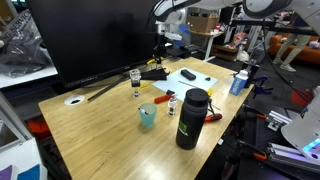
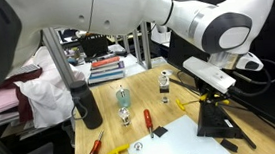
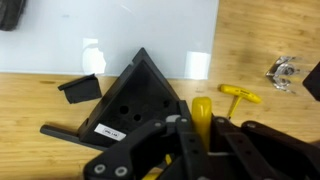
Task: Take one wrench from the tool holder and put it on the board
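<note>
The tool holder [image 3: 135, 100], a low black wedge, sits on the wooden table just below the white board [image 3: 110, 35] in the wrist view. My gripper [image 3: 200, 135] is shut on the yellow handle of a wrench [image 3: 202, 108] right beside the holder's right edge. A second yellow T-handle wrench [image 3: 238, 95] lies on the table to the right. In both exterior views the gripper [image 1: 160, 47] [image 2: 212, 89] hangs just above the holder [image 1: 152, 70] [image 2: 216, 125], with the board [image 1: 195, 73] [image 2: 179, 144] next to it.
A tall black bottle [image 1: 190, 118] [image 2: 88, 106] and a teal cup [image 1: 147, 116] stand nearer the table's front. Small glass jars [image 1: 135, 80] [image 2: 122, 93], red-handled screwdrivers [image 2: 147, 119], a round white disc [image 1: 73, 100], a metal clip [image 3: 283, 72] and a small black block [image 3: 80, 88] lie around.
</note>
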Controlling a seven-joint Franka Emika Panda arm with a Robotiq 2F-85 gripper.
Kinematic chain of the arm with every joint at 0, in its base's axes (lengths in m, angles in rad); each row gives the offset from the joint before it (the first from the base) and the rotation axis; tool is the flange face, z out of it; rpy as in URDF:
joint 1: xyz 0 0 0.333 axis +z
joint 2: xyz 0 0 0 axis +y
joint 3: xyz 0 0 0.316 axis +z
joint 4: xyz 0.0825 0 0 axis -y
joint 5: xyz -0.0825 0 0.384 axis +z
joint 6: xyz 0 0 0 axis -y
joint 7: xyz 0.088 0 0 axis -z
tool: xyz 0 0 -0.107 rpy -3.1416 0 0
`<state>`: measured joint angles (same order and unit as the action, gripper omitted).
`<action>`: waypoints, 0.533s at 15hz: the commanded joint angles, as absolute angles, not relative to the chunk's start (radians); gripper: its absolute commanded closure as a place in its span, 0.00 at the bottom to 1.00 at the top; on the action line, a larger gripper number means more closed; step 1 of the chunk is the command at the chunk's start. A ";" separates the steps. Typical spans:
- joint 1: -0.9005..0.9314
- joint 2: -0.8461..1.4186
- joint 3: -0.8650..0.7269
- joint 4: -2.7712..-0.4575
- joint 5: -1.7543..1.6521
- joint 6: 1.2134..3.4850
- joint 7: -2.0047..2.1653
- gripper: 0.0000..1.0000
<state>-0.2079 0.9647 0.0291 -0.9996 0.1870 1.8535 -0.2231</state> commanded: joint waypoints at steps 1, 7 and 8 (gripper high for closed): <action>-0.242 0.865 0.049 -1.147 0.214 1.812 -0.280 0.97; -0.271 0.821 0.049 -1.284 0.219 1.686 -0.330 0.97; -0.270 0.816 0.048 -1.308 0.220 1.678 -0.337 0.97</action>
<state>-0.2543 0.8710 0.0345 -1.2118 0.1943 1.7022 -0.3018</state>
